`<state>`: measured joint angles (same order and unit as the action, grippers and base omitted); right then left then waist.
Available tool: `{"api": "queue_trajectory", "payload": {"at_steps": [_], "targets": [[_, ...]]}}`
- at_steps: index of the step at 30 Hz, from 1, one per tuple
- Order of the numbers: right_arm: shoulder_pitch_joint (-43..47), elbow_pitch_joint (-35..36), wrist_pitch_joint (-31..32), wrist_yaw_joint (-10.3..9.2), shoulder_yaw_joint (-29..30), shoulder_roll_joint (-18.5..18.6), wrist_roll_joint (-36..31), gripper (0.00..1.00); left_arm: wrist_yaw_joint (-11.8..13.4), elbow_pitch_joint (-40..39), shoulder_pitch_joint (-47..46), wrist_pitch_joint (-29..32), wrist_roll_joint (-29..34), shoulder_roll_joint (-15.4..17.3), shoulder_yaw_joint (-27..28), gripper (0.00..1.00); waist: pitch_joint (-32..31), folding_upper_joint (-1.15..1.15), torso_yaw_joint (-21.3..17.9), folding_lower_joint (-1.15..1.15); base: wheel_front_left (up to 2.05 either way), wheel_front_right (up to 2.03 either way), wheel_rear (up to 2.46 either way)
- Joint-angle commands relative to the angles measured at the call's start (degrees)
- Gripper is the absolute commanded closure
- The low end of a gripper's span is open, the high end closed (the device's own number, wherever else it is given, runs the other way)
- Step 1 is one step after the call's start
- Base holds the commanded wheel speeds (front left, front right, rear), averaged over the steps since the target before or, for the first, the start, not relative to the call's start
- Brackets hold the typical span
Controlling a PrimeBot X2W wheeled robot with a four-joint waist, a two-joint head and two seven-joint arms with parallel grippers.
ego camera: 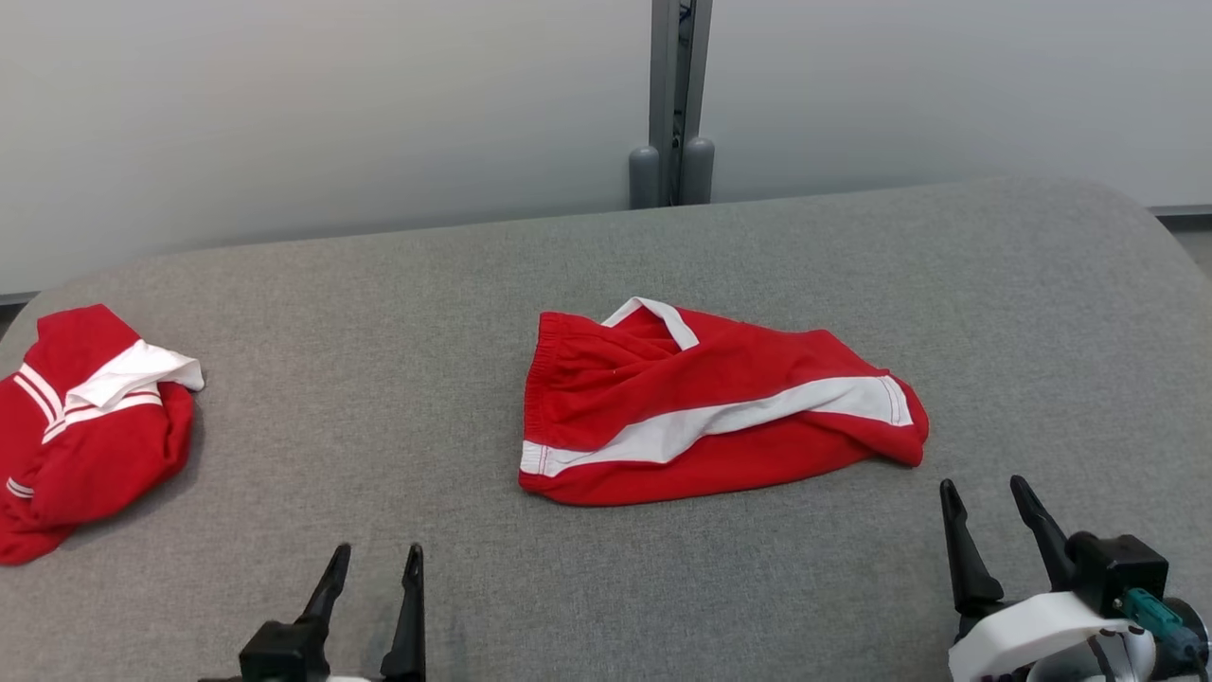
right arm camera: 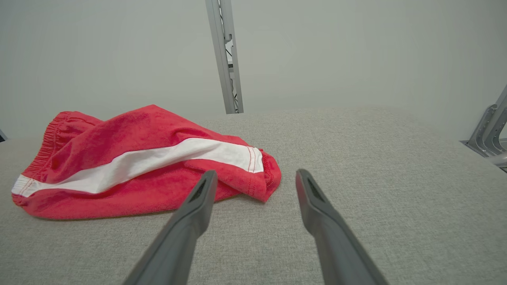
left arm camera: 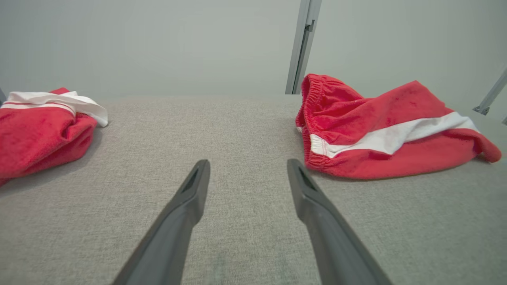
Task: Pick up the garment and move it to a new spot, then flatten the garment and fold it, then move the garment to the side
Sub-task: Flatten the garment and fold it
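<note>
The garment [ego camera: 705, 407] is a pair of red shorts with a white side stripe, lying crumpled in the middle of the grey padded table [ego camera: 379, 398]. Its elastic waistband is at the left, its leg hem at the right. In the left wrist view the garment [left arm camera: 380, 130] lies ahead to the right; in the right wrist view the garment [right arm camera: 134, 174] lies ahead to the left. My left gripper [ego camera: 377, 557] stands open near the table's front edge, apart from the cloth. My right gripper [ego camera: 985, 491] is open too, just short of the hem. Nothing is between either pair of fingers.
A second red and white garment [ego camera: 85, 426] is bunched at the table's left edge, also in the left wrist view [left arm camera: 43, 126]. A grey post [ego camera: 674, 104] stands against the pale wall behind the table. The table's right corner curves away.
</note>
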<state>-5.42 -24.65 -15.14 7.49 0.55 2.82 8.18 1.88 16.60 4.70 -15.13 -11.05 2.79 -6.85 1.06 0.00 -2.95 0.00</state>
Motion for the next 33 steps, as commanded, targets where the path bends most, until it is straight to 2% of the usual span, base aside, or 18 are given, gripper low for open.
{"api": "queue_trajectory", "payload": {"at_steps": [1, 9, 15, 33], "targets": [[-1.12, 0.46, 0.01, 0.01, -0.21, 0.2, 0.29, 0.0, -0.51, 0.02, -2.01, -0.02, -0.08, 0.22, -0.4, 0.0, 1.57, 0.0, -0.21, 0.0, 0.0, 0.0, 0.0], [-5.97, 1.25, 0.01, 0.01, -1.85, 0.21, 0.99, 0.0, -4.39, 2.43, -10.45, -0.02, -4.17, 0.24, -5.39, 0.0, 9.76, 0.0, -1.37, 0.0, 0.0, 0.0, 0.0], [-8.24, 1.88, 0.01, 0.01, -2.67, 0.23, 1.4, 0.0, -7.26, 5.23, -15.01, -0.02, -8.55, 0.22, -8.48, 0.0, 13.33, 0.0, -2.64, 0.0, 0.0, 0.0, 0.0], [-10.62, 2.92, 0.01, 0.01, -2.68, 0.22, 2.17, 0.0, -9.31, 7.95, -20.99, -0.02, -12.08, 0.23, -8.61, 0.0, 18.22, 0.0, -5.4, 0.0, 0.0, 0.0, 0.0]]}}
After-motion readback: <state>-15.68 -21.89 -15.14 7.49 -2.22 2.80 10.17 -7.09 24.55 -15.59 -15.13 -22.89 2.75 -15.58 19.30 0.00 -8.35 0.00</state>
